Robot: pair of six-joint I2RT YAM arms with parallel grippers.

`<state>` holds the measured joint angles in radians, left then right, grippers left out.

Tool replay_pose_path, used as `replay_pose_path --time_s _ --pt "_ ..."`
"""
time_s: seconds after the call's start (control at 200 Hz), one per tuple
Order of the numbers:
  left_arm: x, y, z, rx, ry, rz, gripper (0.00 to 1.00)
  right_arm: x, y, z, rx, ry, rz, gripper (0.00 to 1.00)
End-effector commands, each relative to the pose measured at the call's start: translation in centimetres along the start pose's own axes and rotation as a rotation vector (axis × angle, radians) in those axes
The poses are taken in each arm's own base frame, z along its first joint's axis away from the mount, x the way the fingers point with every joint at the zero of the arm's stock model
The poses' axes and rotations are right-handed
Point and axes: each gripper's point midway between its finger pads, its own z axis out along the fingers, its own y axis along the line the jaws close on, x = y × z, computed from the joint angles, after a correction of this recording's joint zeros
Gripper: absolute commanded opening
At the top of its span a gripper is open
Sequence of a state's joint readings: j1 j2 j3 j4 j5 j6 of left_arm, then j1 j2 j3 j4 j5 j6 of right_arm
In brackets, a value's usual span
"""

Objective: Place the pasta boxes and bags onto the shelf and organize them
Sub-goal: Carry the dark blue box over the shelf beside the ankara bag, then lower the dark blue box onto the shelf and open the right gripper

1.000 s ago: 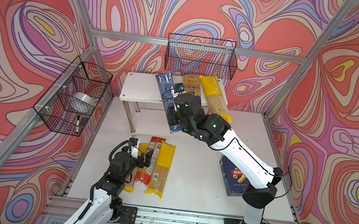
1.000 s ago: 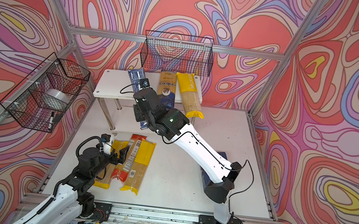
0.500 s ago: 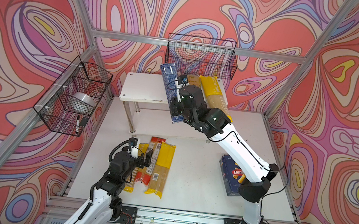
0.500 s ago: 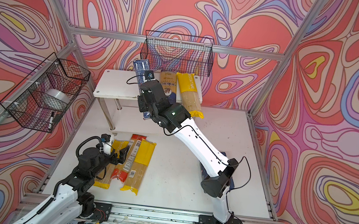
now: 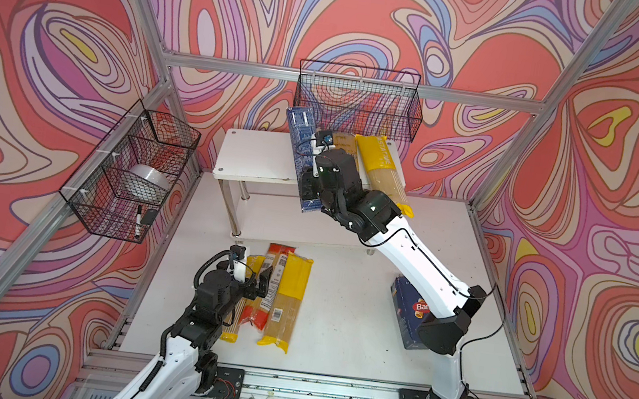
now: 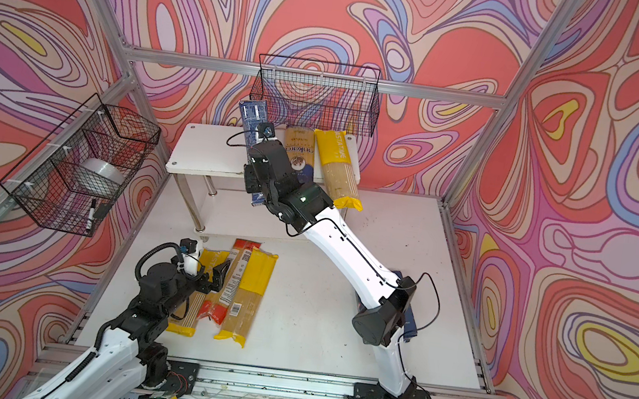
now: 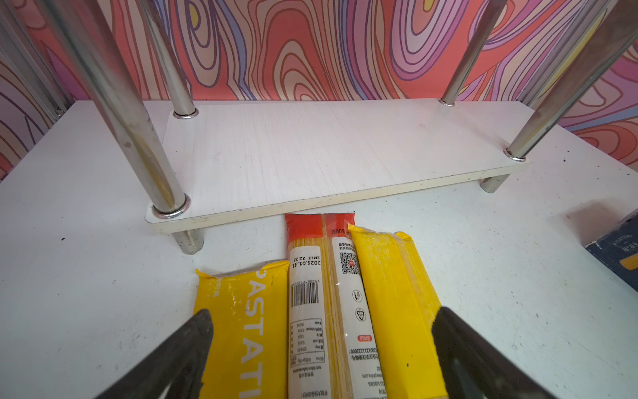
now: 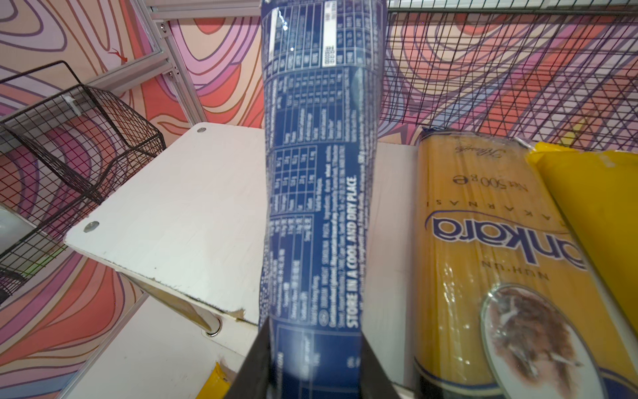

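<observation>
My right gripper (image 8: 314, 349) is shut on the lower end of the long narrow dark blue pasta box (image 8: 317, 172), holding it tilted over the white shelf's top tier (image 5: 252, 154). The box's far end (image 5: 300, 122) reaches the back wire basket. An ankara bag (image 6: 300, 156) and a yellow bag (image 6: 337, 161) lie on the top tier beside it. Two yellow bags (image 7: 241, 328) (image 7: 390, 293) and a red-ended bag (image 7: 321, 293) lie on the table before the bare lower tier (image 7: 328, 155). My left gripper (image 7: 319, 331) hovers open over them. The Barilla box (image 5: 408, 308) lies right, half hidden by my right arm.
A black wire basket (image 5: 358, 96) hangs on the back wall just above the shelf. Another basket (image 5: 132, 172) on the left wall holds a tape roll and a marker. Chrome legs (image 7: 138, 138) stand at the shelf's corners.
The right gripper has moved the narrow blue box a little farther back over the shelf's top tier. The left arm has not moved.
</observation>
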<state>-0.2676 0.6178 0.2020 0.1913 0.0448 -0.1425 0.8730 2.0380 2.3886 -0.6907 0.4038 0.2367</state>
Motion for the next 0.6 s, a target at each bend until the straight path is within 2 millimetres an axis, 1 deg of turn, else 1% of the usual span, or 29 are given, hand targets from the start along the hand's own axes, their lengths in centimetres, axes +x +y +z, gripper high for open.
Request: replay_pose_path --time_s 0.0,0.205,0.275,0.406,0.546,0.596 --pt "-2.0 -0.4 -0.2 0.012 -0.053 0.009 1.00 -5.1 -1.8 -1.0 0.034 -0.176 0.099 0.07" --pt "-2.0 -0.4 -0.2 0.012 -0.053 0.010 1.00 -5.1 -2.6 -0.8 0.051 -0.181 0.123 0.15" --pt "-2.0 -0.3 -0.2 0.010 -0.052 0.008 1.00 -5.0 -2.8 -0.8 0.058 -0.180 0.122 0.22" --pt "-2.1 -0.4 -0.2 0.011 -0.054 0.009 1.00 -4.7 -3.3 -0.4 0.075 -0.173 0.119 0.26" --pt "-2.1 -0.4 -0.2 0.012 -0.055 0.010 1.00 -4.4 -3.4 -0.3 0.068 -0.165 0.125 0.41" --pt "-2.1 -0.4 -0.2 0.011 -0.055 0.009 1.00 -4.6 -3.4 -0.4 0.066 -0.170 0.129 0.43"
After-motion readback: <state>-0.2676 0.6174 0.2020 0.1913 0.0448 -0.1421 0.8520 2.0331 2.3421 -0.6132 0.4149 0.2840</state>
